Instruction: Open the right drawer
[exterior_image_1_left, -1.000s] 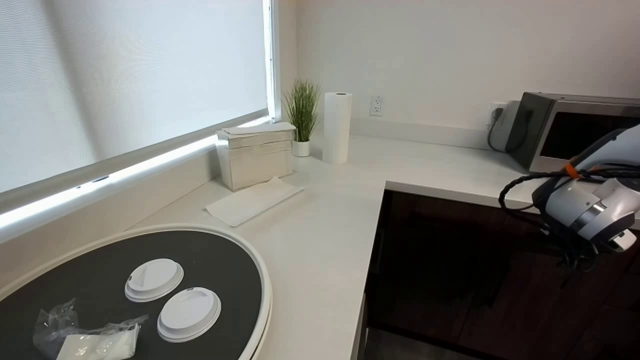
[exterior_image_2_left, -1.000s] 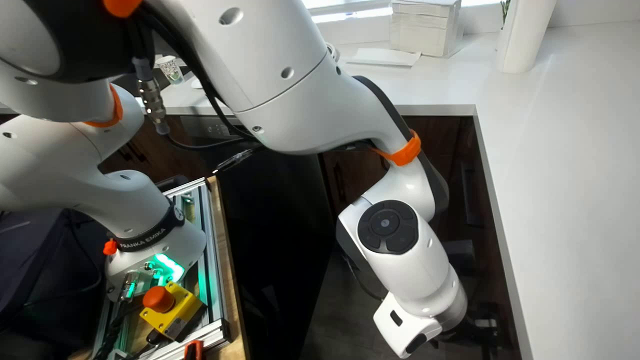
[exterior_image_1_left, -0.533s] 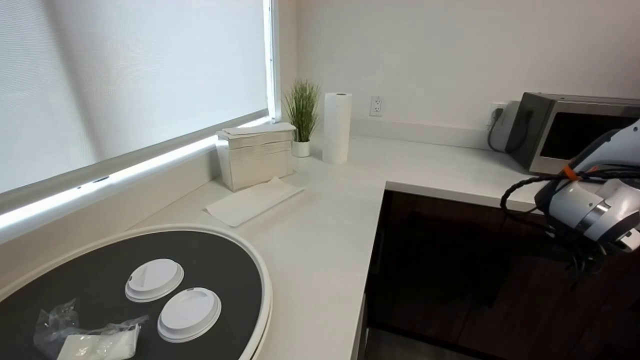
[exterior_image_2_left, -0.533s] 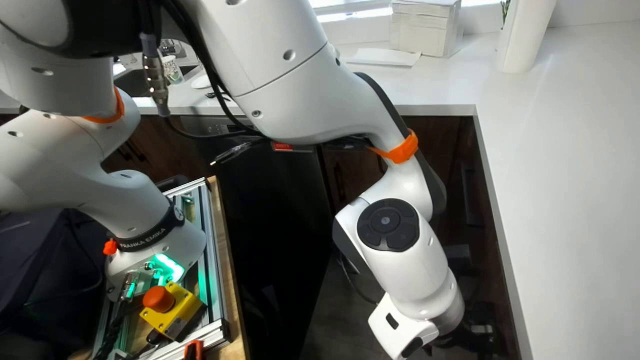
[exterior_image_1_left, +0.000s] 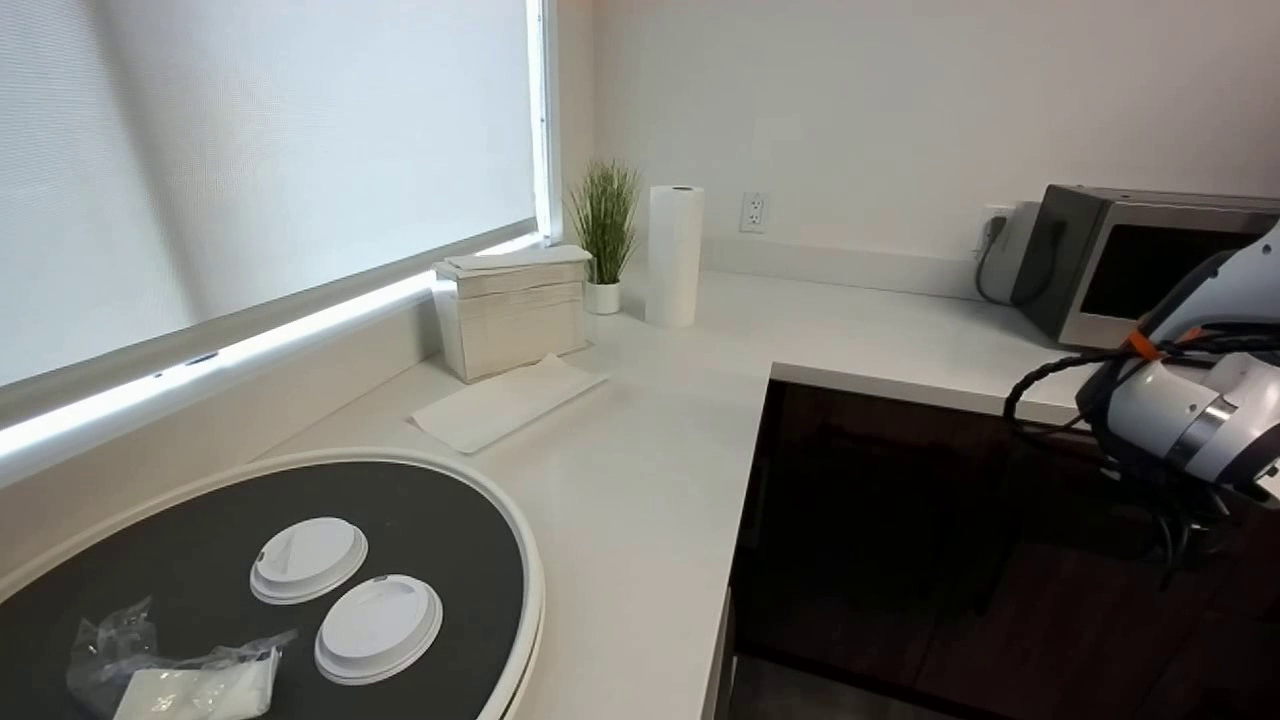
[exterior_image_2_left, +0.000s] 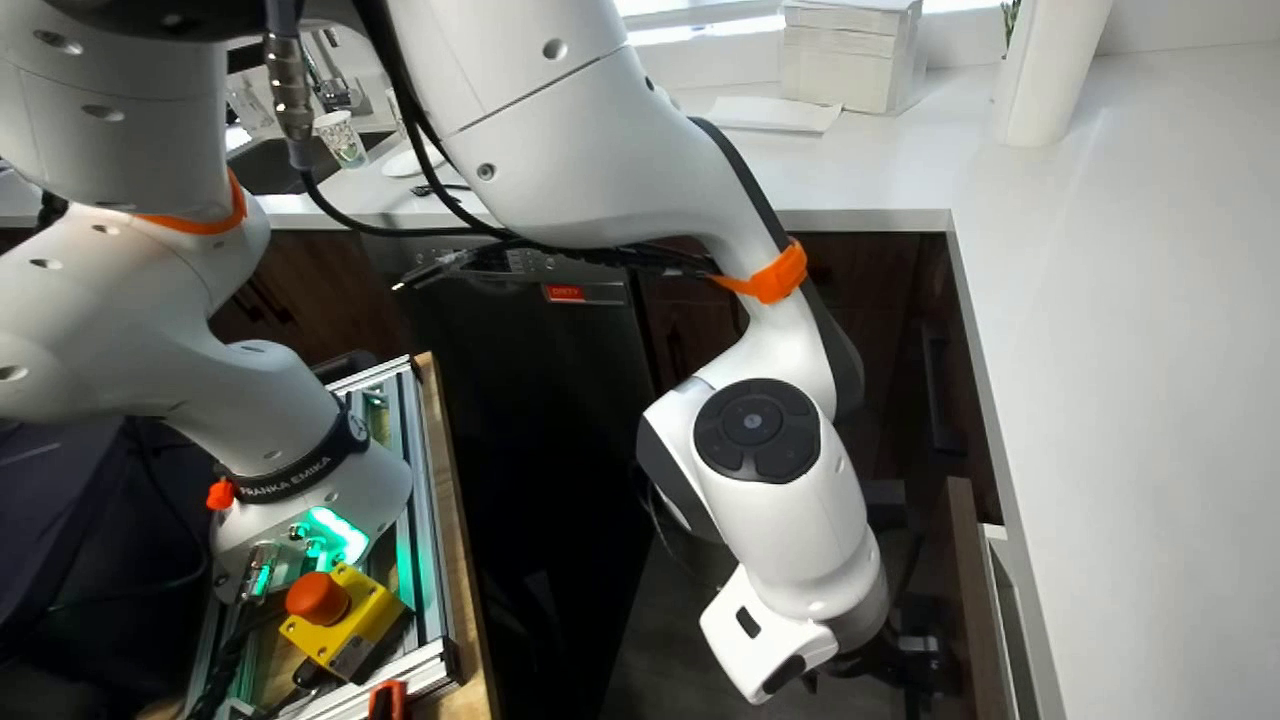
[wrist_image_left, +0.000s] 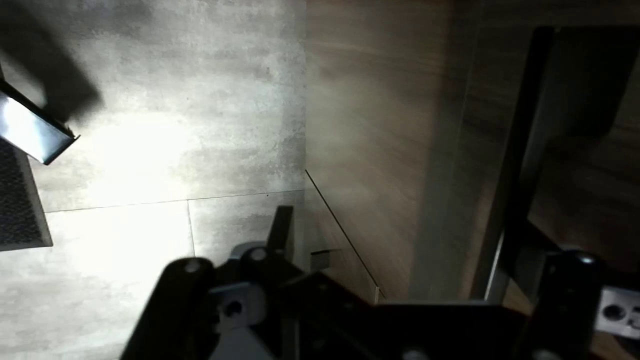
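The right drawer (exterior_image_2_left: 972, 600) stands pulled out from under the counter in an exterior view. Its dark brown front is apart from the cabinet, and part of its pale inner box (exterior_image_2_left: 997, 545) shows behind. My gripper (exterior_image_2_left: 915, 660) is on the floor side of that front, close to it; its fingertips are hidden there. In the wrist view the gripper (wrist_image_left: 400, 240) has its fingers wide apart, with brown wood fronts (wrist_image_left: 375, 125) behind the gap. A long dark bar (wrist_image_left: 510, 215) runs near the right finger; I cannot tell if it is the handle or shadow.
The matching drawer front (exterior_image_2_left: 945, 380) with its handle is alongside. The white counter edge (exterior_image_2_left: 1000, 470) runs above the drawer. A dishwasher (exterior_image_2_left: 520, 420) is behind the arm. A microwave (exterior_image_1_left: 1150, 260) and a paper towel roll (exterior_image_1_left: 675, 255) stand on the counter.
The right drawer now shows pulled out, with its front and pale box in view; before, it was not seen out. The arm and gripper have moved away from the counter edge.
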